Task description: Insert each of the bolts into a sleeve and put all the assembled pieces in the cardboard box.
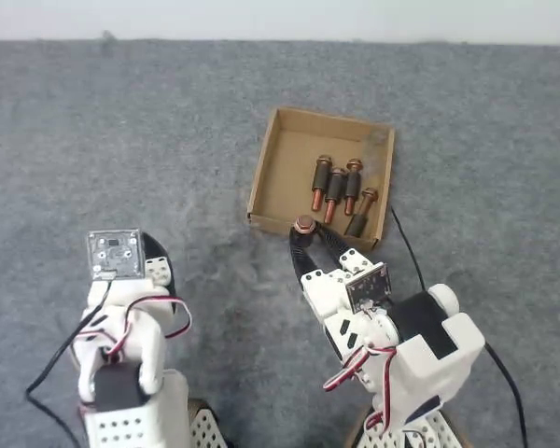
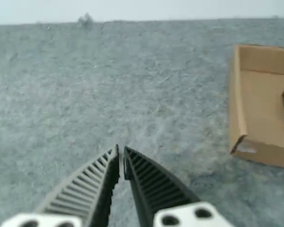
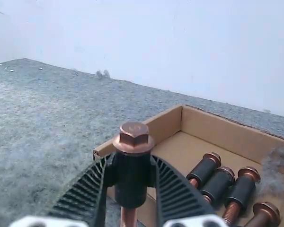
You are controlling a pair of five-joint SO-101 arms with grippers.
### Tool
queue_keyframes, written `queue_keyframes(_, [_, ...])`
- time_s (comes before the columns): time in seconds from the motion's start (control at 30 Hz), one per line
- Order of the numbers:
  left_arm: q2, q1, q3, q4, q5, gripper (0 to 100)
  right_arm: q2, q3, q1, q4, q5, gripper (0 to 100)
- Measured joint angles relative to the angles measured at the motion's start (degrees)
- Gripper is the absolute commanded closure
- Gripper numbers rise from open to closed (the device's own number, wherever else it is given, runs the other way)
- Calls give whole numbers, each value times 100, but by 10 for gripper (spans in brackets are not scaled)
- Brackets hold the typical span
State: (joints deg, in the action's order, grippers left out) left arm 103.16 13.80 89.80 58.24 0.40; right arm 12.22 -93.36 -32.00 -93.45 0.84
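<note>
Grey carpet (image 1: 121,140) lies underneath. Right gripper (image 3: 131,176) pinches a sleeve (image 3: 131,182) with its bolt (image 3: 133,136) inside, upright by the cardboard box (image 1: 259,182) wall; four pieces (image 1: 335,187) lie inside. Next it should move over and let go. Left gripper (image 2: 121,158) sits closed, empty

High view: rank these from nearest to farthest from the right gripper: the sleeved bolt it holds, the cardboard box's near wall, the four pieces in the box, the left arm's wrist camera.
1. The sleeved bolt: between the right gripper fingers.
2. The near wall of the cardboard box: right at the tips.
3. The four pieces: inside the box, beyond that wall.
4. The wrist camera: on the left arm, far across the carpet.
</note>
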Motion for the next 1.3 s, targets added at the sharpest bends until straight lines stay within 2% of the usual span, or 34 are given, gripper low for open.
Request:
queue_keyframes(0.23, [0,0,721,-167,-9,989,0,0,0,0,0,993])
queue_keyframes(0.63, [0,-105,730,79,-9,989,0,0,9,0,0,993])
queue_keyframes(0.77, [0,-325,730,255,-26,989,0,0,431,0,0,993])
queue_keyframes(1.1, [0,-369,730,448,-26,989,0,826,1354,0,-9,993])
queue_keyframes(1.3, [0,-369,730,448,-26,989,9,1600,1741,818,-9,993])
